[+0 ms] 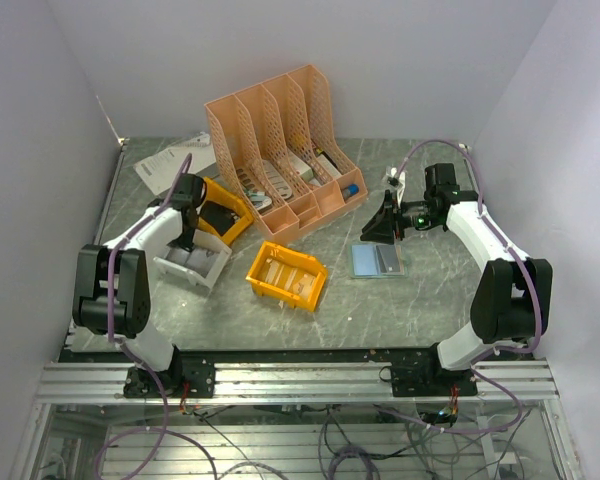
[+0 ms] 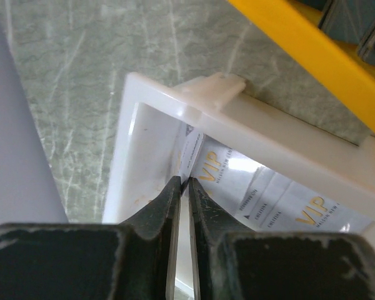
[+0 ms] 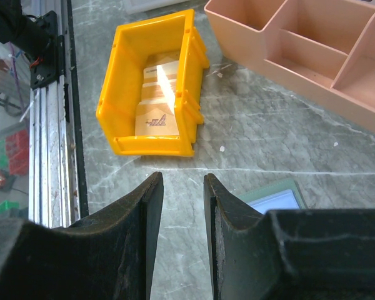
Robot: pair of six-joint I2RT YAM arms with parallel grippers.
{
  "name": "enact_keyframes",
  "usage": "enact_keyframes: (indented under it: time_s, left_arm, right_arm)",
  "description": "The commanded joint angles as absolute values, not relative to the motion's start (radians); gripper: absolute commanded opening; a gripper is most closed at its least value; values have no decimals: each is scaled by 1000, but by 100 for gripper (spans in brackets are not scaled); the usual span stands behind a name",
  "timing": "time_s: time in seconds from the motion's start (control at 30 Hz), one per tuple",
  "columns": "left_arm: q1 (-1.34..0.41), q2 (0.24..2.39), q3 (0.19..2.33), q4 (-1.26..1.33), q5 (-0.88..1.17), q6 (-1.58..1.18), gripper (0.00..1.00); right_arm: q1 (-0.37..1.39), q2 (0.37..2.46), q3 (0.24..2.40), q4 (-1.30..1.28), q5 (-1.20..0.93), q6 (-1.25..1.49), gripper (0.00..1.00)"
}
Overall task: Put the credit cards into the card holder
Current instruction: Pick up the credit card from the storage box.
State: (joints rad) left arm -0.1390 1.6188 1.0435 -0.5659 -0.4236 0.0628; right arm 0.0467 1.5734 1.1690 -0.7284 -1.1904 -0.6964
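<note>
As the left pincer [image 2: 182, 182] nips a pale white plastic card [image 2: 207, 170] by its edge, it may slip. The right pincer [image 3: 182, 181] hangs spread.

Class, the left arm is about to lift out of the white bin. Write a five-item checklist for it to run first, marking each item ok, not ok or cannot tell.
1. Grip: ok. The left hand is shut on the edge of a white card in the white bin.
2. Only one card pinched: cannot tell. More cards lie beneath it.
3. Target ready: ok. The holder lies open, blue inside up.
4. Helper free: ok. The right hand is open and empty.
5. Straight path to the holder: not ok. A yellow bin stands between, so the card probably has to go over it.
</note>
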Motion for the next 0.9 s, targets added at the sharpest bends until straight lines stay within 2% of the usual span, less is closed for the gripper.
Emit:
enact_keyframes:
  time_s: [0.0,0.2,0.87]
  left_arm:
    - [-128,1583,1091,-555,-521,58,20]
    - [-113,1615,1099,-552,-471,71,20]
    - [-94,1769,1144,-580,-375,74,31]
  right_arm:
    - [43,1571,1192,-745,-1212,-713,33]
    - [43,1569,1192,-747,-1211,-715,33]
    - [43,1572,1198,-758,-1215,-723,33]
